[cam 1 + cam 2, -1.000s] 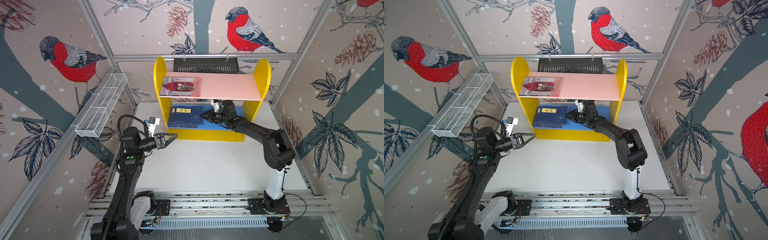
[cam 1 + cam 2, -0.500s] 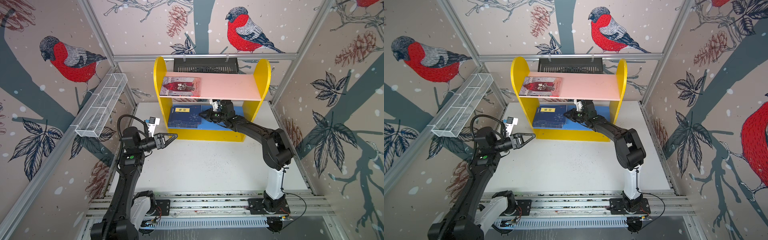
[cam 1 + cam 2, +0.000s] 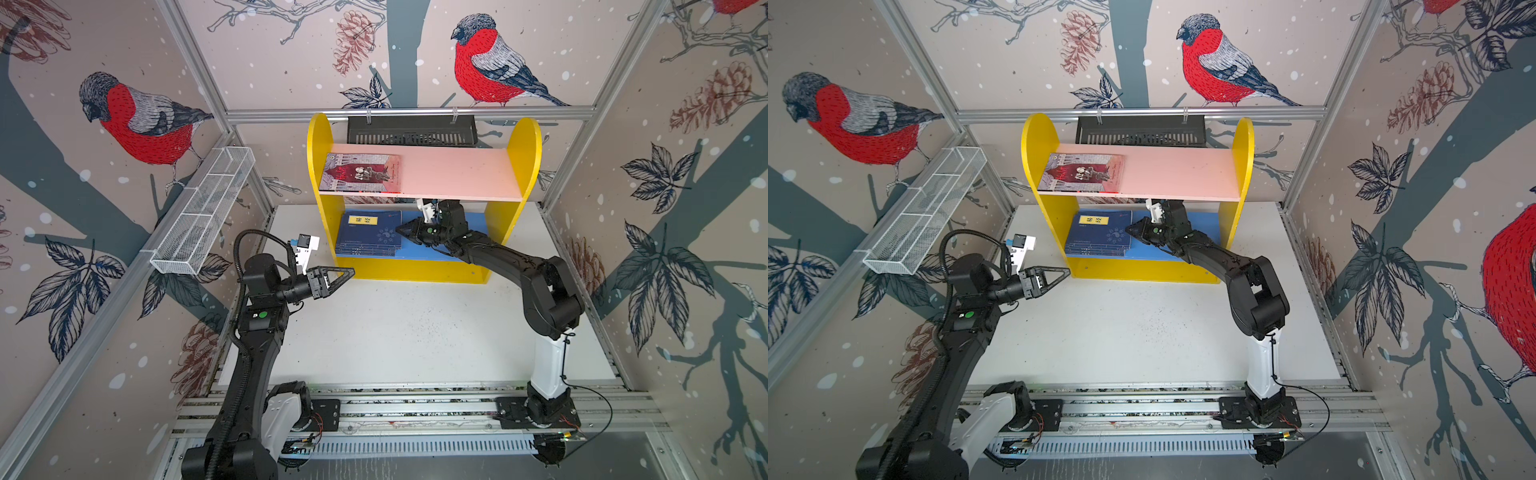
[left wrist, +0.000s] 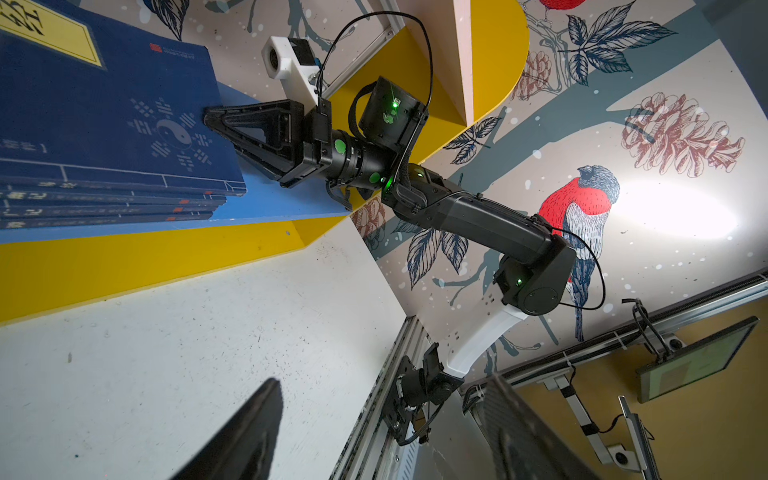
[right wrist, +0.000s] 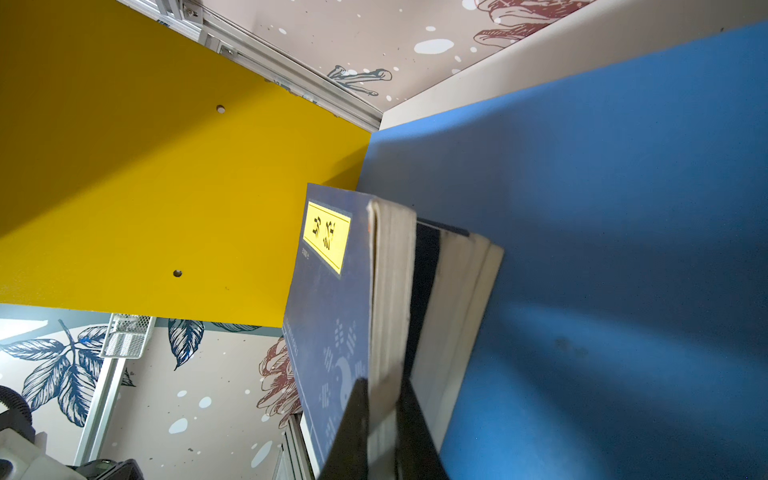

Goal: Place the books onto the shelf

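**While the black left arm (image 3: 257, 316) is hovering, the right jaws are pinching the top dark navy paperback book (image 3: 370, 228)**

As the black right arm (image 3: 498, 257) is reaching from 4 o'clock on the white surface (image 3: 395, 332) toward 12 o'clock, its wrist is sitting under the pink upper board (image 3: 457, 170) of the two-tier wooden shelf with yellow round-topped sides (image 3: 318, 166), which is standing at the surface's 12 o'clock edge. The right jaws are standing narrow. In the right wrist view their two fingers (image 5: 353, 436) are flanking the pale page edge of that top book and gripping it, and a dark gap is showing between it and the books beneath. The stack of dark navy paperbacks (image 3: 365, 250), its top cover bearing a yellow title label, is lying flat at the 9 o'clock end of the blue lower board (image 3: 482, 226). The grey-and-red illustrated paperback (image 3: 360, 173) is lying flat at the 9 o'clock end of the pink board. The left arm is hovering above the surface at 9 o'clock, and the left jaws are standing wide with nothing between them. A black slotted tray (image 3: 411, 131) is hanging behind the shelf at 12 o'clock, and a white wire mesh basket (image 3: 203, 208) is hanging at 10 o'clock.
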Robot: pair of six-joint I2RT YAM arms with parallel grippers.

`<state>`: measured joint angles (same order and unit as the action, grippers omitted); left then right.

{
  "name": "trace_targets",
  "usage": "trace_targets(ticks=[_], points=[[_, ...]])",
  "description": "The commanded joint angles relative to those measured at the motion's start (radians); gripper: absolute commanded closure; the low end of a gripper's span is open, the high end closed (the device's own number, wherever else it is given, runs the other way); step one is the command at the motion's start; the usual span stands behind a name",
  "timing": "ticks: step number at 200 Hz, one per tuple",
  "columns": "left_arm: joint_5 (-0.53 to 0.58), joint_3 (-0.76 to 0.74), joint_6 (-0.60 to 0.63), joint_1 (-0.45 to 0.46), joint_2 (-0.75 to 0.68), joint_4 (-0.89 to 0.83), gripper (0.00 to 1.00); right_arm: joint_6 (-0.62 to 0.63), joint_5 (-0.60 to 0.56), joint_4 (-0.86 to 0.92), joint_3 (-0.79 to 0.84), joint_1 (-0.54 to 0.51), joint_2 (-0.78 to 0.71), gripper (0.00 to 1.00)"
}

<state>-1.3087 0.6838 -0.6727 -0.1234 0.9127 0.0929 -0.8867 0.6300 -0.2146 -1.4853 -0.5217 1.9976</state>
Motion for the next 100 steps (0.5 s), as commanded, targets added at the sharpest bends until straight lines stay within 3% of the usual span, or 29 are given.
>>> trace_targets(ticks=[1, 100], points=[[-0.02, -0.001, 0.015, -0.005, -0.005, 0.005, 0.23, 0.004, -0.01, -0.014, -0.009, -0.004, 0.006, 0.88], [-0.029, -0.003, 0.016, -0.01, -0.009, 0.003, 0.23, -0.015, -0.006, -0.032, -0.021, -0.012, 0.013, 0.87]])
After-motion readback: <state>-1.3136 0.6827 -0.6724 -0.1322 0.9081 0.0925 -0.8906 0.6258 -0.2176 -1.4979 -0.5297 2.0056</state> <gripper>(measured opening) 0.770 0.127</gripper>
